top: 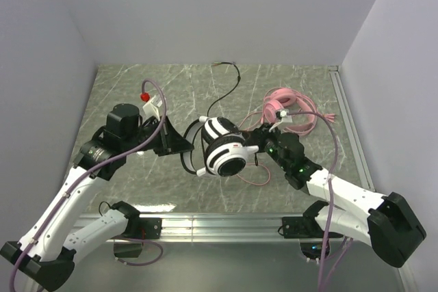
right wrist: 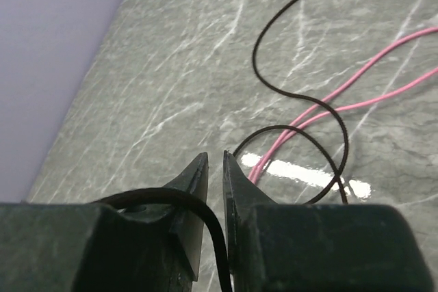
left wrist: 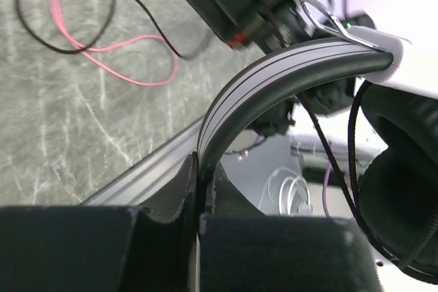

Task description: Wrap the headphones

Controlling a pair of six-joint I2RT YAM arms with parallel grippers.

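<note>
The black and white headphones [top: 222, 148] are held up over the middle of the marble table. My left gripper [top: 185, 145] is shut on their headband [left wrist: 274, 80]; an ear cup [left wrist: 404, 203] hangs at the right of the left wrist view. My right gripper [top: 254, 135] is just right of the headset, its jaws nearly closed on the black cable [right wrist: 205, 210], which runs down between them. More black cable [right wrist: 301, 94] loops over the table towards the back [top: 229, 76]. The pink headphones [top: 279, 104] lie at the back right, with their pink cable [top: 311, 117] coiled around them and trailing forward [right wrist: 356, 80].
A metal rail [top: 226, 222] runs along the table's near edge and another [top: 345, 121] along the right side. Grey walls close in the left, back and right. Loops of black and pink cable [left wrist: 123, 52] lie on the table under the headset.
</note>
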